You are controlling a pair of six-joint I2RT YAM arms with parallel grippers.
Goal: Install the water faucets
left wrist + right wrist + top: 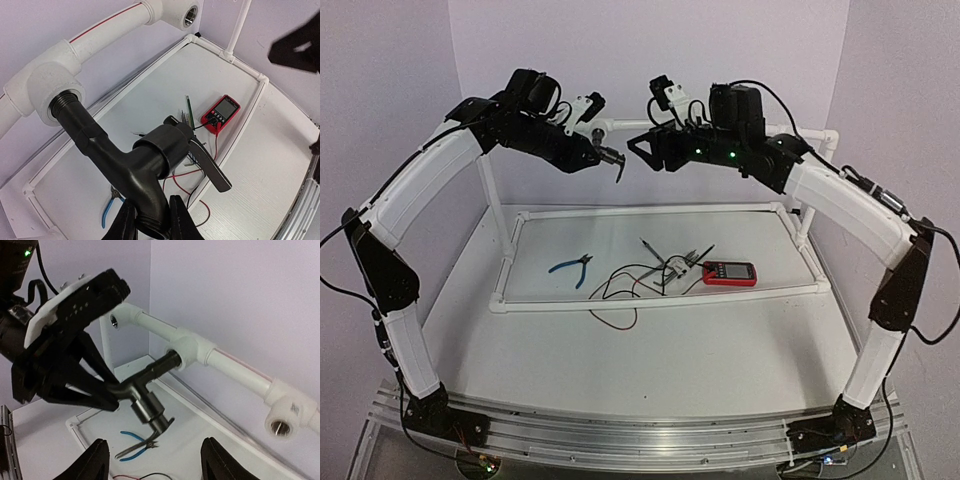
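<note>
Water faucet (145,160) is clamped by the left end effector (152,222), the right end effector (157,462) held open, empty; cross-threading in the tee socket (47,80) is risked by tilt.

White table (720,350), white pipe frame (660,299) lying on it, blue-handled pliers (570,267) inside the frame, red meter (729,272), tangled wires (665,272) between them

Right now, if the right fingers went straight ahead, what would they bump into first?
Probably the faucet. It sits just ahead, in line with the gap between the open right fingers, its end in the pipe socket. How far ahead is hard to tell.
</note>
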